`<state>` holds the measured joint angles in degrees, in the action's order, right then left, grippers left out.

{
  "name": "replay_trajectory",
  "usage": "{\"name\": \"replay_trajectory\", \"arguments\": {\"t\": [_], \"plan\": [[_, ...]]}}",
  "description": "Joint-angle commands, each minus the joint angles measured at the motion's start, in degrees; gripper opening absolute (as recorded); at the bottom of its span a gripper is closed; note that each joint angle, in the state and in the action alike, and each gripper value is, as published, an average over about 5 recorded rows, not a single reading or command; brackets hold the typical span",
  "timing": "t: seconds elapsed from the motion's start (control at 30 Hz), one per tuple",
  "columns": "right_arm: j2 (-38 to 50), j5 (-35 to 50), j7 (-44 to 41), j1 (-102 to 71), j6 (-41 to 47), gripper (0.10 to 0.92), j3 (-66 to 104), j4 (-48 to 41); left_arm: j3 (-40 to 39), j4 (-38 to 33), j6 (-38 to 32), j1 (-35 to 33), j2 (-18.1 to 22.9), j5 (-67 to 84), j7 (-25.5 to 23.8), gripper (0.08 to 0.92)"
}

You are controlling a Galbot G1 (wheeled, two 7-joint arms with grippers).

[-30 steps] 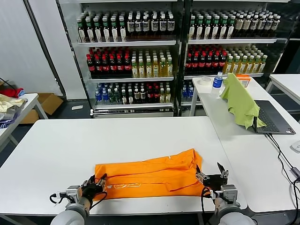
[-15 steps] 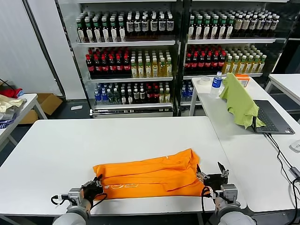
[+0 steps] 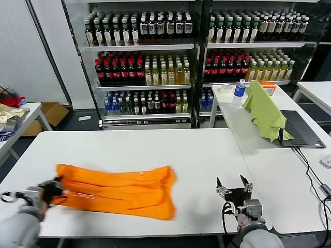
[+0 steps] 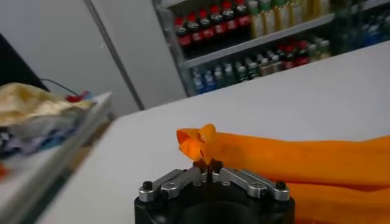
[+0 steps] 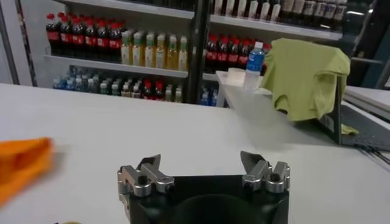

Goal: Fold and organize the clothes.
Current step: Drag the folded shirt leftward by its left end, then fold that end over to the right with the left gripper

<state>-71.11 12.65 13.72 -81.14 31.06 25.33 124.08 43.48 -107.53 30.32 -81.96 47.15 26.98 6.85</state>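
One orange T-shirt (image 3: 116,190) lies on the white desk (image 3: 155,150), bunched in long folds. Its near-left end is pinched in the closed jaws of your left gripper (image 3: 51,189); in the left wrist view the fabric rises as a small crumpled tuft directly above the shut fingertips, and the rest trails away from the jaws across the desk.

Your right gripper (image 3: 234,187) stands well apart from the shirt's other end, jaws spread wide, nothing between them.

Risks, as I judge them:
- The hold is on a small tuft only. A quick pull could slip it free, or drag the whole garment in a heap instead of spreading it.
- With only one end held, the loose far end can roll under itself and set the folds crooked.
- The left jaws sit near the desk's edge; cloth pulled further that way may slide off.

Count: one orange T-shirt, one light green cloth (image 3: 265,112) draped over a laptop (image 3: 302,130) on the neighbouring desk beyond the right jaws, two grippers.
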Motion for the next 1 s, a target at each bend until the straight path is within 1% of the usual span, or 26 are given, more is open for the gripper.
{"name": "replay_trajectory", "arguments": {"t": [0.03, 0.2, 0.27, 0.33, 0.43, 0.53, 0.77, 1.0], "plan": [[0.15, 0.04, 0.08, 1.09, 0.36, 0.823, -0.12, -0.08, 12.90, 3.62, 2.81, 0.27, -4.75, -1.80, -7.05, 0.092], [0.40, -0.02, 0.22, 1.07, 0.70, 0.823, -0.12, 0.42, 2.18, -10.93, 2.92, -3.06, 0.58, 3.52, -3.36, 0.092], [0.54, -0.02, 0.21, 0.79, 0.74, 0.823, 0.35, 0.56, -1.86, -14.59, 2.94, -3.29, 1.80, 5.43, -1.90, 0.092], [0.54, -0.05, 0.20, 0.49, 0.73, 0.823, 0.78, 0.58, -5.67, -16.69, 2.97, -2.81, 2.31, 7.45, -0.19, 0.092], [0.27, -0.20, 0.19, 0.09, 0.67, 0.823, 1.08, 0.66, -9.75, -17.50, 3.00, -1.23, 2.40, 9.99, 2.21, 0.092], [-0.08, -0.43, 0.15, -0.32, 0.57, 0.823, 1.24, 0.85, -12.09, -16.85, 3.01, 0.65, 2.26, 11.65, 3.55, 0.092], [-0.42, -0.84, 0.05, -0.88, 0.36, 0.823, 1.89, 0.88, -16.09, -15.47, 2.96, 3.27, 2.78, 11.91, 3.94, 0.092], [-0.37, -1.01, 0.09, -0.91, 0.40, 0.823, 1.84, 0.92, -20.54, -12.93, 2.97, 7.04, 4.57, 11.35, 4.35, 0.092]]}}
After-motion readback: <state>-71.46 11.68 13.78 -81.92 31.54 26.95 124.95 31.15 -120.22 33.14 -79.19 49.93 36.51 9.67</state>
